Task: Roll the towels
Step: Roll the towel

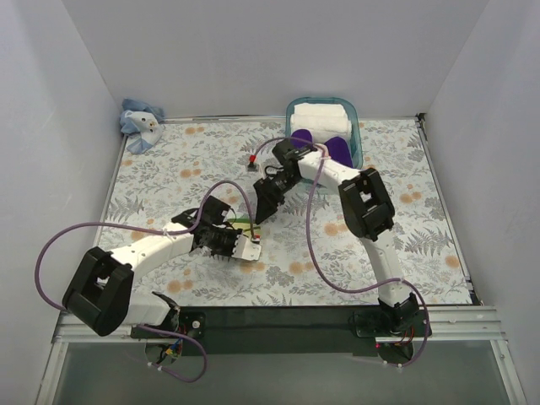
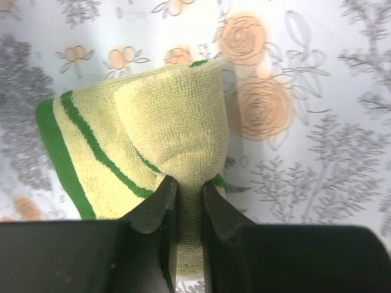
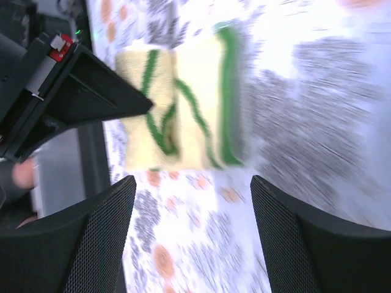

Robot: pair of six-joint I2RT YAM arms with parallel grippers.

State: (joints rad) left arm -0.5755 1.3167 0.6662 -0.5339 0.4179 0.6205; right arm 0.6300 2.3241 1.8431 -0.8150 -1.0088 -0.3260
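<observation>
Rolling yellow-green towel (image 2: 153, 122). Left gripper (image 2: 189, 183) pinches its fold; right gripper (image 3: 192, 183) wide, empty. Next: right must grip roll.

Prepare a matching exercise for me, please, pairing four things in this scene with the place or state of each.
Column one:
1. pale yellow-green terry towel with green stripes
2. light blue cloth towel
3. deep purple rolled towels
4. right gripper

Column two:
A. in the teal plastic basket
B. open, holding nothing
C. pinched by the left gripper
D. crumpled in the far left corner of the floral table

Pairs: 1-C; 2-D; 3-A; 4-B
</observation>
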